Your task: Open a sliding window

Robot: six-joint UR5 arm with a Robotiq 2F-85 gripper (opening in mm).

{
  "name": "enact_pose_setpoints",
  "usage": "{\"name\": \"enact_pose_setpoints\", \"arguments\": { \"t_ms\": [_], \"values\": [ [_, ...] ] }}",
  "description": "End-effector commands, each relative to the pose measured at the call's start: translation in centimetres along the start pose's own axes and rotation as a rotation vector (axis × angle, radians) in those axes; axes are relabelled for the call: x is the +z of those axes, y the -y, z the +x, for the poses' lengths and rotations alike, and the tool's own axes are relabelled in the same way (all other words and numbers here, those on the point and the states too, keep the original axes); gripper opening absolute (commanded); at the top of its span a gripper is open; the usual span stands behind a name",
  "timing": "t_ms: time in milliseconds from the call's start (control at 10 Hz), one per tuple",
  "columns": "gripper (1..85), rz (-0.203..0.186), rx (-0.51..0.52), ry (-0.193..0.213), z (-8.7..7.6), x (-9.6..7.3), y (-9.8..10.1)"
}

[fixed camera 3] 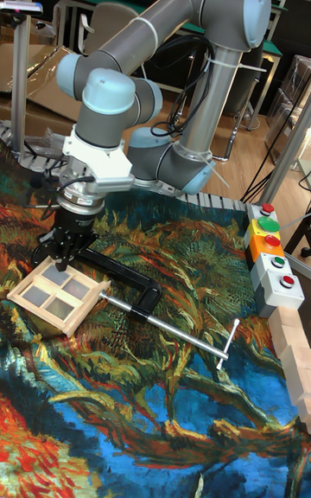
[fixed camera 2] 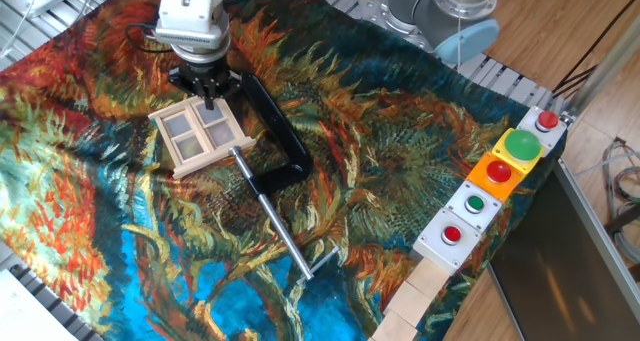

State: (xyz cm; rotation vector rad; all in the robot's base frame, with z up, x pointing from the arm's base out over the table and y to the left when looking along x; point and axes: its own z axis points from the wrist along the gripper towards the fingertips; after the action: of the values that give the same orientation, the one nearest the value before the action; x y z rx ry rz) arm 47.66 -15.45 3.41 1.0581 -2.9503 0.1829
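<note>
The sliding window (fixed camera 2: 201, 134) is a small pale wooden frame with four greyish panes, lying flat on the patterned cloth at the upper left. In the tall fixed view the sliding window (fixed camera 3: 54, 296) lies at the left, below the arm's wrist. My gripper (fixed camera 2: 207, 100) points straight down at the window's far edge, and its black fingers meet at the tips, which rest on or just above the frame's far rail. The gripper (fixed camera 3: 62, 261) looks shut with nothing held between the fingers.
A black C-clamp (fixed camera 2: 276, 133) with a long steel rod (fixed camera 2: 277, 228) lies right beside the window's right side. A box of coloured buttons (fixed camera 2: 497, 184) and a row of wooden blocks (fixed camera 2: 418, 293) line the table's right edge.
</note>
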Motion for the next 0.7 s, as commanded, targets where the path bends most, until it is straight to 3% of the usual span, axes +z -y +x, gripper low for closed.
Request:
{"name": "enact_pose_setpoints", "arguments": {
  "t_ms": [0,300,600],
  "values": [
    [1.7,0.009,-0.076,-0.011,0.43,-0.21,0.25],
    [1.7,0.006,-0.092,0.006,0.03,-0.26,0.12],
    [1.3,0.026,-0.194,-0.006,-0.04,0.19,0.83]
  ]
}}
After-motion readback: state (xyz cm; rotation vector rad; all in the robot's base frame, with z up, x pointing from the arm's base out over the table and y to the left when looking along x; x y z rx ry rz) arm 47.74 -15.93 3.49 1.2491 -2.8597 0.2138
